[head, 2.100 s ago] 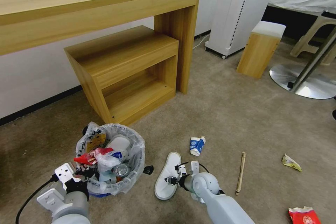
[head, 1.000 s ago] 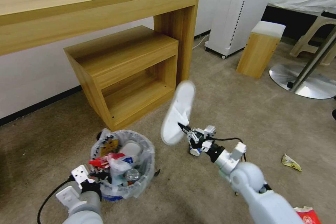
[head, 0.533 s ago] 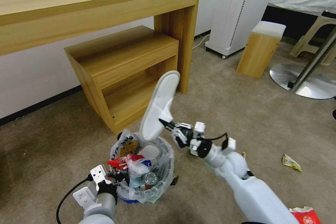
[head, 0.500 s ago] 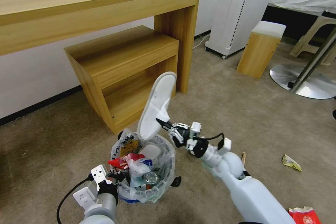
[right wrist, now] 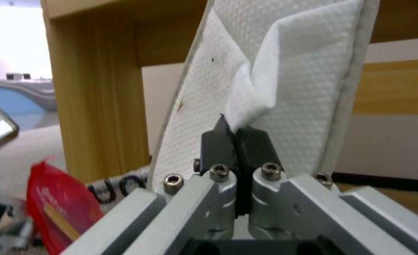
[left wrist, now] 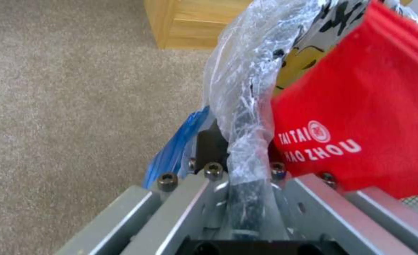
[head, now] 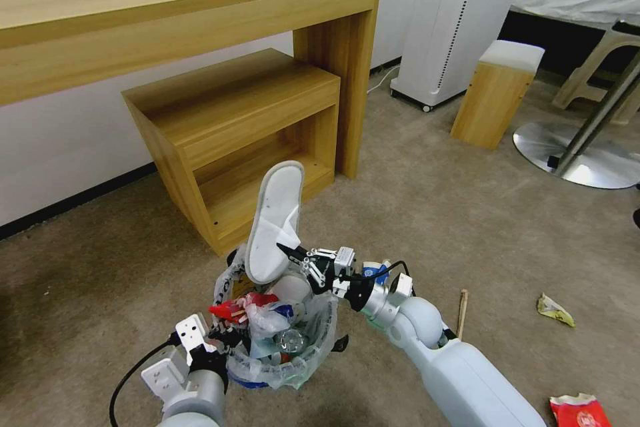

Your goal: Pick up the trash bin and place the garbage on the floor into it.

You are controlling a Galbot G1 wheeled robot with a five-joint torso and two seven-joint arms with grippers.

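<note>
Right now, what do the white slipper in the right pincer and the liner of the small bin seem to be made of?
The white dimpled slipper, pinched by the right pincer, looks like thin non-woven cloth: dotted embossing, stitched rim, matte. The small round bin's clear liner, clamped with the rim by the left pincer, looks like glossy plastic film, crinkled and see-through.

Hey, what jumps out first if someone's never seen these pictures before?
A white slipper stands nearly upright over the stuffed trash bin, pinched by its strap in the right end effector. The left end effector grips the bin's near rim, beside a red wrapper.
</note>
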